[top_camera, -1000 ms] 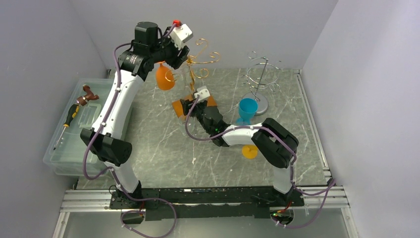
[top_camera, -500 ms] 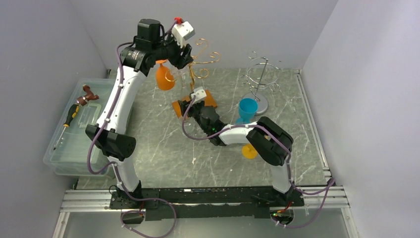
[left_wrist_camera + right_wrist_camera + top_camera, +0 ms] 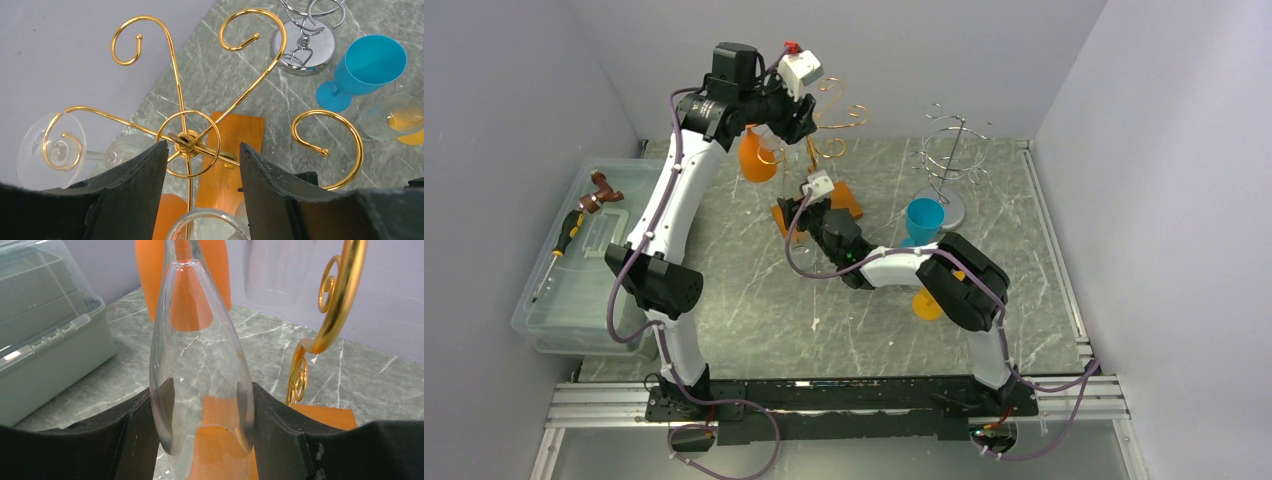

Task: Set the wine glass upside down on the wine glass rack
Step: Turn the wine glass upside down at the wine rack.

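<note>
Since one second ago, reached a little farther left at the gold rack (image 3: 186, 142) with the right gripper (image 3: 200, 405). Also swung the left gripper (image 3: 202, 165) slightly rightward above the rack top, with the left arm (image 3: 669, 200) drawn more upright near the back wall.

Regarding writing: only some small pale print on the dark upper joint of the left arm in the top view, too small to read.

Right gripper: closed on the clear wine glass (image 3: 200, 370), with one dark finger (image 3: 140, 440) against each side of the bowl. Turned upside down, wide at the bottom and narrowing upward into the stem, with the stem cut off by the top edge of the right wrist view. Cannot tell from there whether the foot already sits in a hook. Located directly between the right fingers, gripped at the lower half of the bowl, near the orange wooden base (image 3: 325, 417) and just left of a gold curl of the rack.

Behind the glass: an orange wine glass (image 3: 220, 275) and a second clear bowl (image 3: 277, 270), both hanging. Farther left, a pale storage bin (image 3: 45, 340).

Left gripper: held open, with nothing between its fingers (image 3: 130, 195), looking straight down on the rack hub through the gap. Well above the held glass, apart from it.

Off to the right on the table: a blue glass (image 3: 370, 65), upright, beside the silver rack (image 3: 305, 42).
</note>
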Robot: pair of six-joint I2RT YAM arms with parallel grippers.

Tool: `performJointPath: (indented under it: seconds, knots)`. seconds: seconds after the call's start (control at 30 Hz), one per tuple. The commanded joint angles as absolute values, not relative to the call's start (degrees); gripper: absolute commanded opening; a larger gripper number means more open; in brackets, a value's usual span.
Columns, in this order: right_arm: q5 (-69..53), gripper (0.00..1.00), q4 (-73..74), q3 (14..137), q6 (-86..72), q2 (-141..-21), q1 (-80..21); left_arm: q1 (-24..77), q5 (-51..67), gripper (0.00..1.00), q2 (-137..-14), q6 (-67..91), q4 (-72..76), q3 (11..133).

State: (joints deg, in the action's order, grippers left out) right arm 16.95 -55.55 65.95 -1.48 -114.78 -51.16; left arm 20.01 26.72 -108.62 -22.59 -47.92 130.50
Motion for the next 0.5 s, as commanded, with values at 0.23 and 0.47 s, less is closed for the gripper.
performJointPath:
  seconds: [0.23,0.47]
  knots:
    - [14.4,0.25,-56.32,69.98,1.6,-115.83,-51.4,20.57,27.2,0.6,-109.72,-22.05,-49.21,134.48]
    - [12.76,0.24,-57.76,68.55,4.36,-115.14,-52.32,20.65,26.74,0.59,-109.74,-22.23,-49.22,134.47]
